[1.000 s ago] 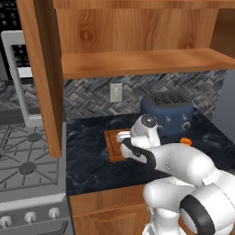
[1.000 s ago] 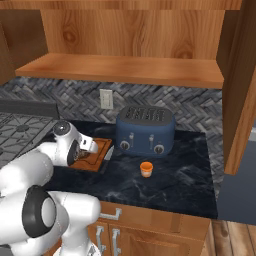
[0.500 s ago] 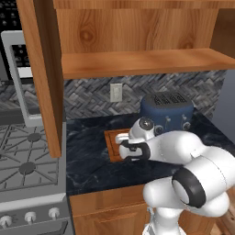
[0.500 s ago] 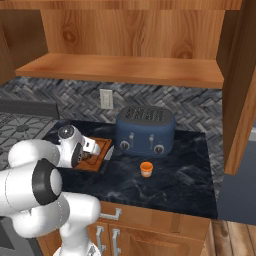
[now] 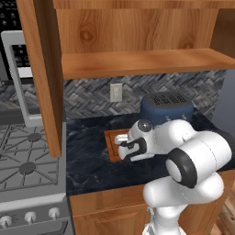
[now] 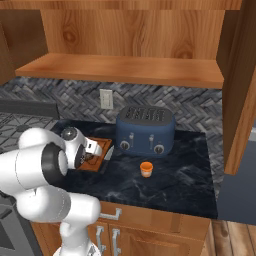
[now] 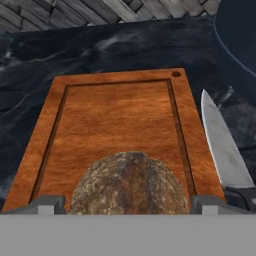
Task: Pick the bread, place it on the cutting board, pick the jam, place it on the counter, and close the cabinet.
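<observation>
Now, bread [image 7: 129, 184]: on the cutting board [image 7: 120, 115], between the gripper [image 7: 129, 204] fingertips.
Jaws: spread wide, apparently not clamping.
Knife [image 7: 220, 142]: beside board.
Jam [image 6: 146, 169]: on counter [image 6: 175, 180].

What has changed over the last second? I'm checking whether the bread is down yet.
The arm folded in closer to its base; the gripper kept low over the cutting board, bread between its fingertips. The jam, toaster and knife stayed put.

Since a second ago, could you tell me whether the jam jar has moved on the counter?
No. The jam jar sits on the counter just in front of the toaster, as before.
</observation>
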Available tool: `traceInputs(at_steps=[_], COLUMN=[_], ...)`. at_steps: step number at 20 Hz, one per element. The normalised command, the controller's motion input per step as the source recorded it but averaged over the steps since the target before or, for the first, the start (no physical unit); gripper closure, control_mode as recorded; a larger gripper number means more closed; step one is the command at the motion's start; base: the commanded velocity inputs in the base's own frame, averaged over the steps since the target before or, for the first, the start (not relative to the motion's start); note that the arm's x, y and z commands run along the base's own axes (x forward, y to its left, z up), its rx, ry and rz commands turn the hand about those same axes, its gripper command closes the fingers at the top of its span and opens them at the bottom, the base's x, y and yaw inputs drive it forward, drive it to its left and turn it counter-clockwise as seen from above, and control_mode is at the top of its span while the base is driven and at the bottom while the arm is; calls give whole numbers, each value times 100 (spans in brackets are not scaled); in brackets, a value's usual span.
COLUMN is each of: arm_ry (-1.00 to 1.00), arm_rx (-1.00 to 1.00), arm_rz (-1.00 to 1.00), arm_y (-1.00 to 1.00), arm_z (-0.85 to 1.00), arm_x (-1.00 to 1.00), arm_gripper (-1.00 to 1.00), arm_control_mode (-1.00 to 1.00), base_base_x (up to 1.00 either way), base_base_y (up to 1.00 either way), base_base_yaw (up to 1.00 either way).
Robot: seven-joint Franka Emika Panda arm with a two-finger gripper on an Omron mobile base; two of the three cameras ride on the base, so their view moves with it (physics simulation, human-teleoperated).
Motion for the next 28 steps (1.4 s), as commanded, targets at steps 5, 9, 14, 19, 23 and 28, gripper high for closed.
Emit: traceInputs(at_steps=[5, 9, 14, 19, 23, 28], arm_ry=[0, 0, 0, 0, 0, 0], arm_rx=[0, 0, 0, 0, 0, 0], arm_rz=[0, 0, 0, 0, 0, 0], arm_y=[0, 0, 0, 0, 0, 0], arm_z=[-14, -13, -4, 0, 0, 1], arm_x=[16, 13, 1, 0, 0, 0], arm_gripper=[100, 100, 100, -100, -100, -100], arm_control_mode=[-100, -100, -100, -100, -100, -100], base_base_x=[0, 0, 0, 0, 0, 0], base_base_y=[0, 0, 0, 0, 0, 0], base_base_yaw=[0, 0, 0, 0, 0, 0])
